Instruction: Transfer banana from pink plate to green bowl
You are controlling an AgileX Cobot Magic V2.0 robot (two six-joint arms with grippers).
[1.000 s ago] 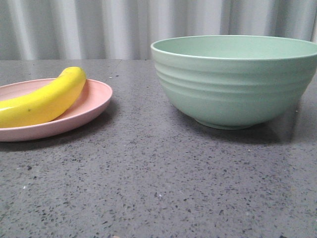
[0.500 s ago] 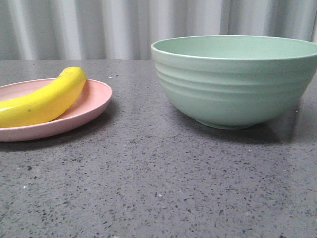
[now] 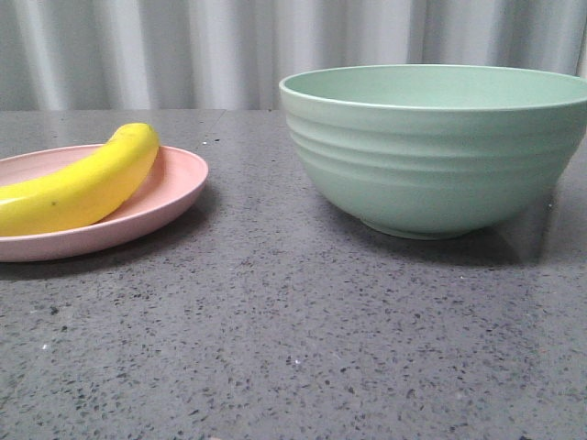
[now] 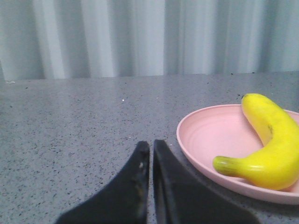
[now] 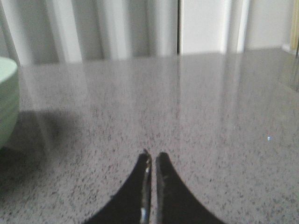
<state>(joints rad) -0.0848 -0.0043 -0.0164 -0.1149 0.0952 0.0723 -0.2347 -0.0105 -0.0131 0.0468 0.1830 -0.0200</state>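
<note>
A bright yellow banana (image 3: 83, 181) lies across the pale pink plate (image 3: 170, 203) at the left of the front view. The mint-green ridged bowl (image 3: 431, 156) stands to its right, nothing showing inside it. In the left wrist view my left gripper (image 4: 151, 144) is shut and holds nothing, low over the table just beside the pink plate (image 4: 205, 140) with the banana (image 4: 268, 140) on it. My right gripper (image 5: 153, 156) is shut and holds nothing too, over bare table, with the green bowl (image 5: 7, 102) off to one side. Neither gripper shows in the front view.
The grey speckled table (image 3: 293, 339) runs back to a pale curtain (image 3: 183, 46). Bare table lies between plate and bowl.
</note>
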